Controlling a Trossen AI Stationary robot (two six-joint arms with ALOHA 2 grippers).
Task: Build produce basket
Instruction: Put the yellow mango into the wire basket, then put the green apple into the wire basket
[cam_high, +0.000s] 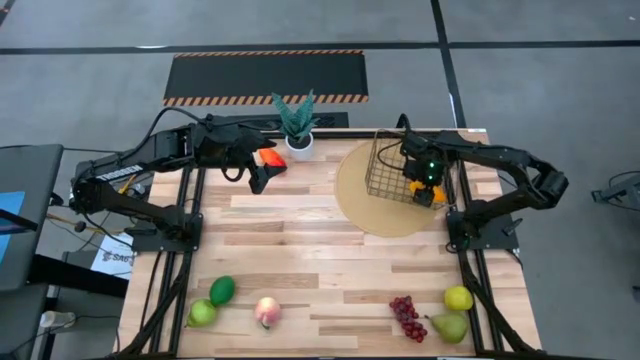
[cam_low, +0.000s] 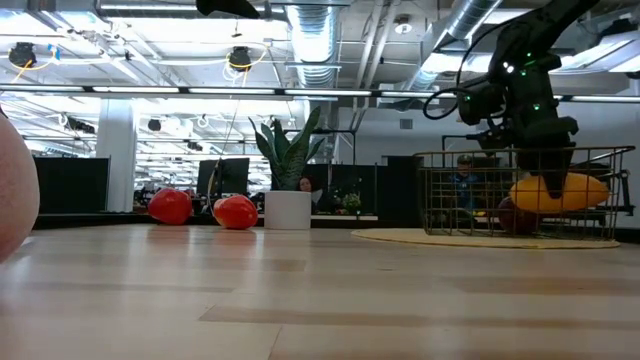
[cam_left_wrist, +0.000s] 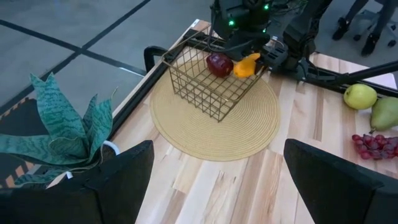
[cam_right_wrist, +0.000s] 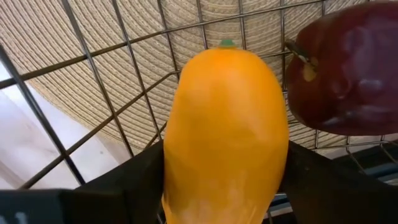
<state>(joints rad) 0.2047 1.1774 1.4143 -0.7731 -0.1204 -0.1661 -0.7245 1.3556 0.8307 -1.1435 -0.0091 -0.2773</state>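
Your right jaws (cam_high: 426, 190) sit down inside the basket (cam_left_wrist: 205, 93), and the yellow-orange mango (cam_right_wrist: 225, 134) lies lengthwise between them, with a dark finger on each flank. Whether they grip it or have just let go, you cannot tell from these views; the mango hangs level with the basket's upper wires in the low view, so judge it as not yet settled on the bottom. Just beside those jaws, inside the same basket, lies the dark red apple (cam_left_wrist: 219, 64). The basket stands on the round woven mat (cam_left_wrist: 186, 134).

That makes one fruit in and a second nearly delivered. Your left jaws (cam_high: 258, 178) are spread wide and hold nothing; they hover near the potted plant (cam_high: 297, 122), with the orange-red pepper (cam_high: 270, 160) just beside them on the counter (cam_high: 320, 270).

Well apart from both jaws, along the counter's near edge, wait the green avocado (cam_high: 222, 290), a green apple (cam_high: 202, 313), the peach (cam_high: 266, 311), the purple grapes (cam_high: 406, 317), a yellow-green apple (cam_high: 458, 297) and the pear (cam_high: 449, 326). Most of the produce is left to load.
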